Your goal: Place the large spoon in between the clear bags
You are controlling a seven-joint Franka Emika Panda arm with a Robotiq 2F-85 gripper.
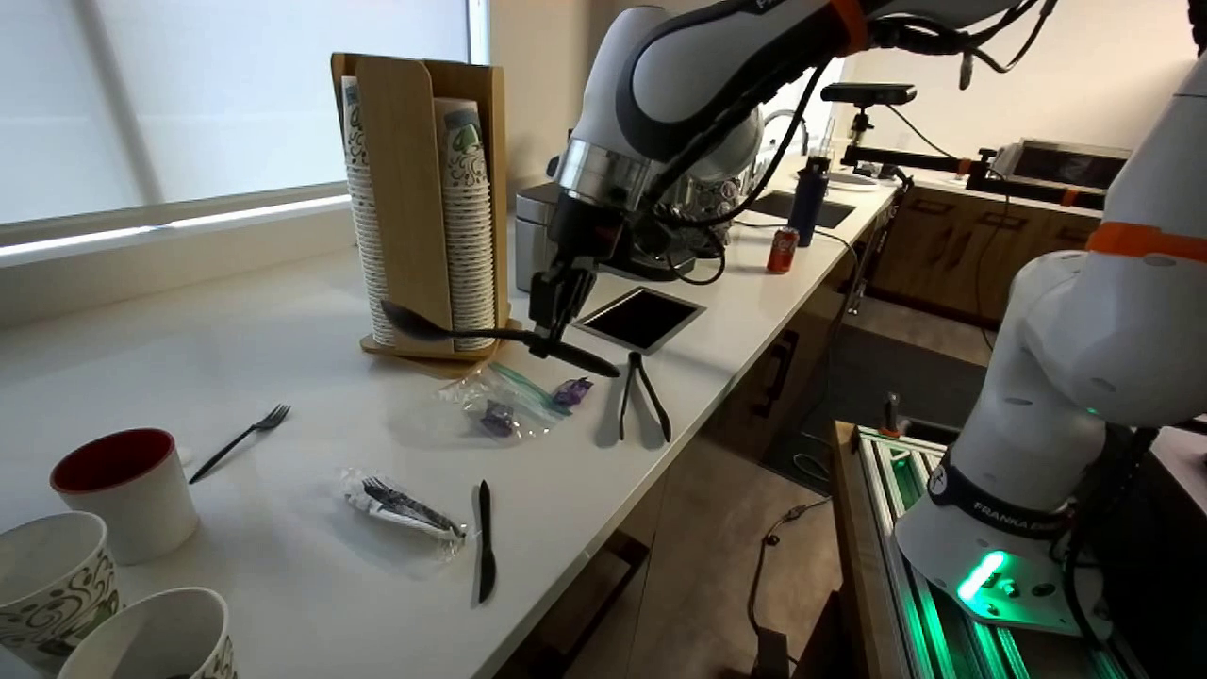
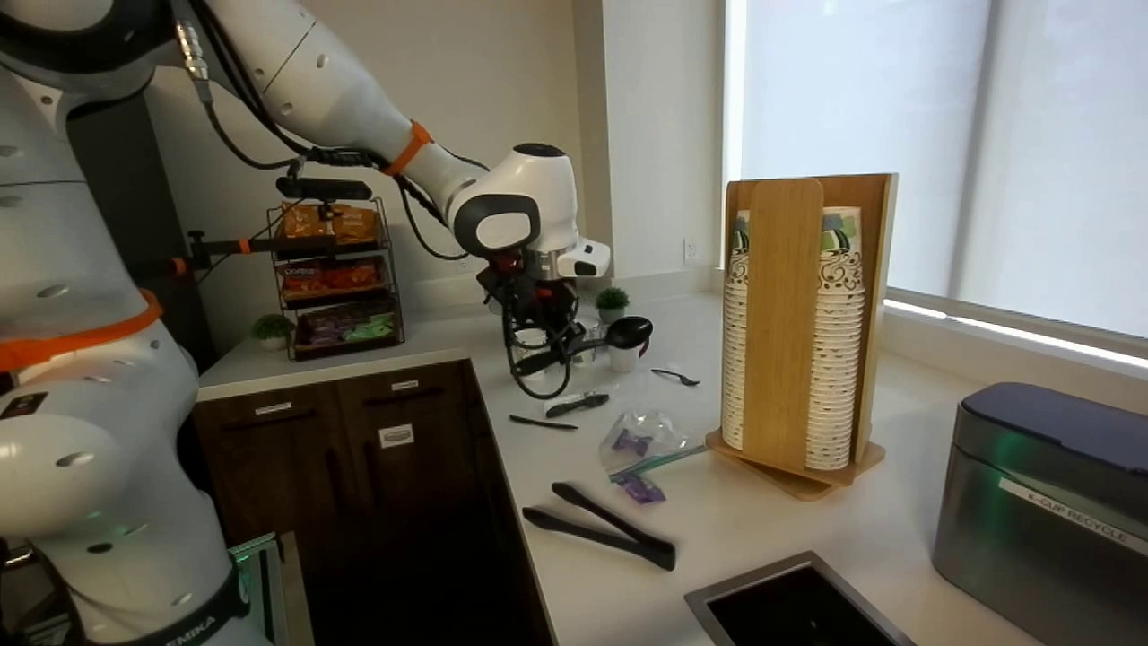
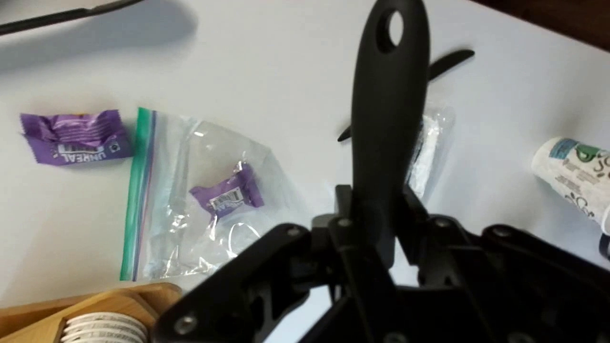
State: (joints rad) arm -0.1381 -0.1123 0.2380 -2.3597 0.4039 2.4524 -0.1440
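My gripper [image 1: 547,339] is shut on the handle of the large black spoon [image 1: 415,323] and holds it above the counter. In the wrist view the handle end [image 3: 391,95] points up between the fingers [image 3: 376,205]; the spoon's bowl is hidden there. The bowl shows in an exterior view [image 2: 630,332]. A clear zip bag [image 1: 533,415] with a green seal and a purple candy lies flat below; it also shows in the wrist view [image 3: 174,214]. A second clear bag [image 1: 415,521] with a black fork in it lies apart from it; it also shows in the wrist view [image 3: 424,147].
Black tongs [image 1: 644,401] lie near the counter's front edge. A black knife [image 1: 485,542] and a loose fork [image 1: 240,441] lie near the fork bag. A purple candy [image 3: 78,138] touches the zip seal. A wooden cup holder [image 1: 405,203] stands close behind. Cups [image 1: 132,500] stand at one end.
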